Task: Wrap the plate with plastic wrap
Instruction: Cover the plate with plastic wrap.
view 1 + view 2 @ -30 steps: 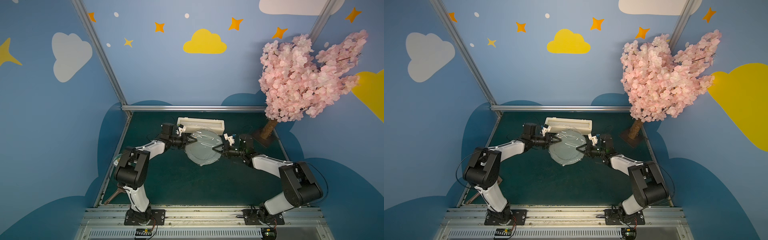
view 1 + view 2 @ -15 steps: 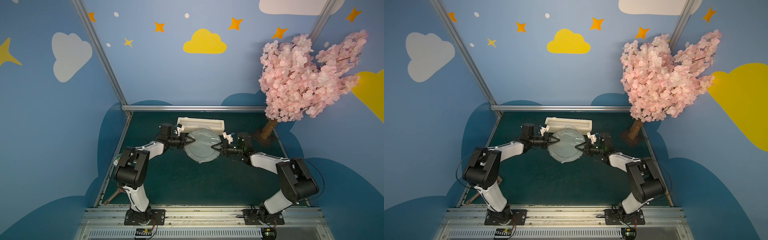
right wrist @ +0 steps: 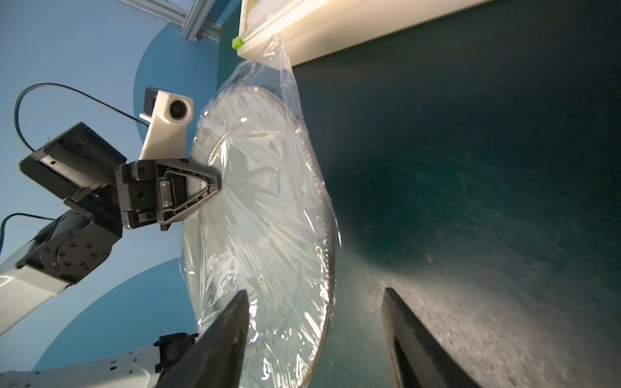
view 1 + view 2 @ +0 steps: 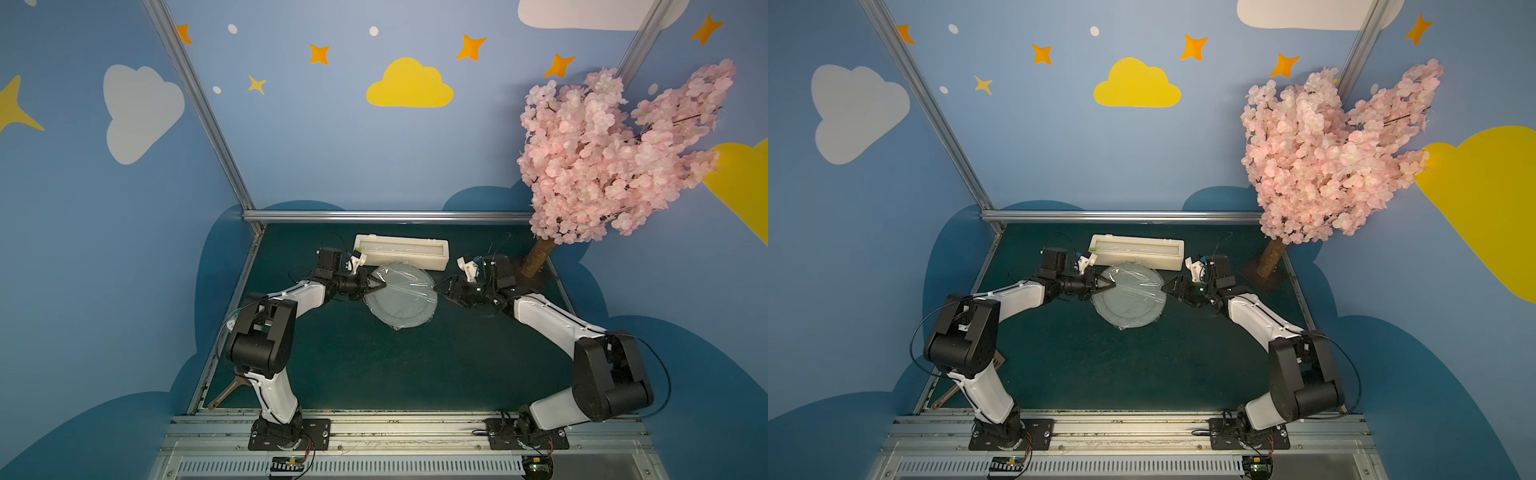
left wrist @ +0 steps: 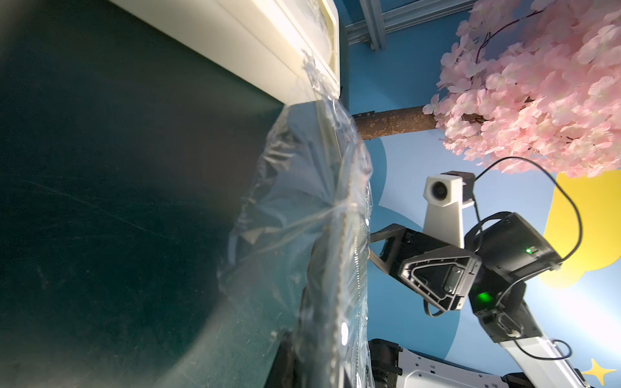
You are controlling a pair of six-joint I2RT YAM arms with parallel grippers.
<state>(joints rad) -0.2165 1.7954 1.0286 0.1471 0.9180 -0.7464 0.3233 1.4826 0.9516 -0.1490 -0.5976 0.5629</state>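
The round pale plate [image 4: 401, 301] [image 4: 1128, 303] is held up above mid-table just in front of the cream box, with wrinkled plastic wrap [image 4: 405, 284] [image 3: 268, 208] stretched over it. My left gripper [image 4: 381, 286] [image 3: 217, 184] is at the plate's left rim, shut on the plastic wrap, and creases fan out from its tip. My right gripper [image 4: 439, 289] [image 3: 316, 336] stands open at the plate's right rim, the wrapped edge lying between its two fingers without being pinched. In the left wrist view the wrap [image 5: 289, 215] hides most of my own jaws.
The long cream dispenser box [image 4: 401, 251] [image 4: 1137, 251] lies right behind the plate, and the film reaches up to its edge [image 3: 268, 47]. A pink blossom tree [image 4: 615, 153] stands at the back right, its trunk [image 4: 538, 257] close to my right wrist. A brown-handled tool [image 4: 226, 392] lies front left.
My right gripper has opened and let go of the wrap at the plate's right rim. My left gripper has closed on the wrap at the left rim.
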